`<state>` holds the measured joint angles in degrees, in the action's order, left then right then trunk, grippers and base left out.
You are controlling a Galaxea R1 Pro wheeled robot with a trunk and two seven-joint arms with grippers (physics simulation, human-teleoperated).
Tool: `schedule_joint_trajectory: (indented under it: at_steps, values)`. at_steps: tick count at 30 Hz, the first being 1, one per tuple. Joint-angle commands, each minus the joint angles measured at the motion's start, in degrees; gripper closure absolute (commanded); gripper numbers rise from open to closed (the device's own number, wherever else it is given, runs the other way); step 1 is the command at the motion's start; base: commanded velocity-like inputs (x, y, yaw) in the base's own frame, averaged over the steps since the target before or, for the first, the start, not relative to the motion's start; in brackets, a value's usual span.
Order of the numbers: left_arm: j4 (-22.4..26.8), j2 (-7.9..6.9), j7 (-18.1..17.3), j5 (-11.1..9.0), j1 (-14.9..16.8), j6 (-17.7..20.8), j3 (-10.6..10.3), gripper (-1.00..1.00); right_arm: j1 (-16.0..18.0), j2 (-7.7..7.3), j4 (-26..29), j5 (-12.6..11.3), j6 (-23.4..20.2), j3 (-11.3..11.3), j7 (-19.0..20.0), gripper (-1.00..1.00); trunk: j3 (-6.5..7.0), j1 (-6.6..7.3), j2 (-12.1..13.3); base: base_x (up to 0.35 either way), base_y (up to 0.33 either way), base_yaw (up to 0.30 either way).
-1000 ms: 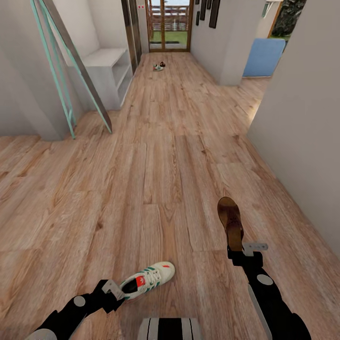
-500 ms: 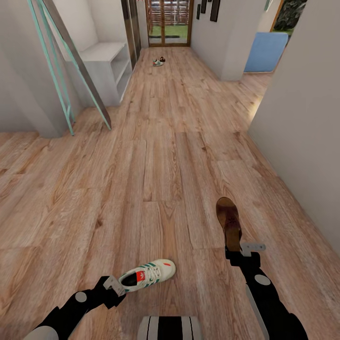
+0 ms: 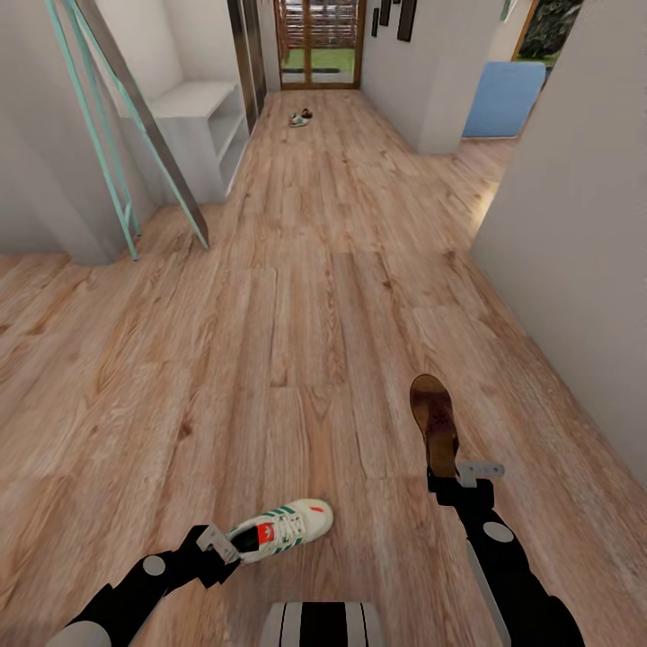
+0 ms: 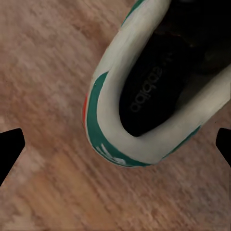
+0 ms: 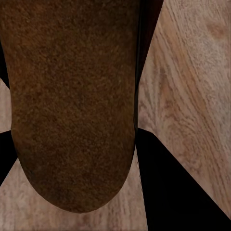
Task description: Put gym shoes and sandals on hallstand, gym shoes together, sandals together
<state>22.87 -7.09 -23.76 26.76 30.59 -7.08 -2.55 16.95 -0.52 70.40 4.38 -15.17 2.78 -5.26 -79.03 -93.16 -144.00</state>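
A white gym shoe with green stripes rests on the corridor floor, its heel between the open fingers of my left gripper; the left wrist view looks into its heel opening. My right gripper is shut on the heel end of a brown sandal, whose sole points forward. Far down the corridor, near the glass door, a second gym shoe and a dark sandal lie on the floor. A light grey low shelf unit stands at the left wall; I cannot tell whether it is the hallstand.
A teal and grey frame leans at the left, beside a white wall corner. A white wall bounds the right side, with an opening and a blue panel behind it. The glass door closes the far end.
The whole view has shifted slightly as the camera moved forward along the corridor. Only my right gripper has a shoe, the sandal, in the same hold.
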Motion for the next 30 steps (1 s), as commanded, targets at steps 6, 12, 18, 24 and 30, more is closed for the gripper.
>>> schedule_joint_trajectory:
  at_steps: [6, 12, 18, 24, 30]
  values:
    - [0.1, -0.03, 0.1, 0.5, -0.1, -0.4, -0.3, -1.0, 0.0, 0.0, 0.1, 0.3, -0.4, -0.1, -0.2, 1.0, 0.24, -0.01, 0.0, 0.113, 0.0, -0.187]
    - [0.2, -0.03, 0.1, 0.6, -0.1, -0.4, -0.2, -1.0, 0.0, 0.0, 0.4, 0.3, -0.4, -0.1, -0.2, 1.0, 0.47, -0.01, 0.0, 0.014, 0.0, -0.144]
    - [0.2, 0.02, 0.1, 0.6, -0.1, -0.3, -0.3, -1.0, 0.0, 0.0, 0.4, 0.3, -0.4, -0.1, -0.2, 1.0, 0.5, -0.01, 0.0, 0.002, 0.0, -0.02]
    - [0.2, -0.02, 0.1, 0.6, -0.2, -0.3, -0.3, -1.0, 0.0, 0.0, 0.4, 0.3, -0.4, -0.1, -0.2, 1.0, 0.51, -0.01, 0.0, 0.0, 0.0, -0.003]
    - [0.2, -0.03, 0.1, 0.6, -0.3, -0.4, -0.5, -1.0, 0.0, 0.0, 0.4, 0.3, -0.4, -0.1, -0.2, 1.0, 0.51, -0.01, 0.0, 0.0, 0.0, 0.0]
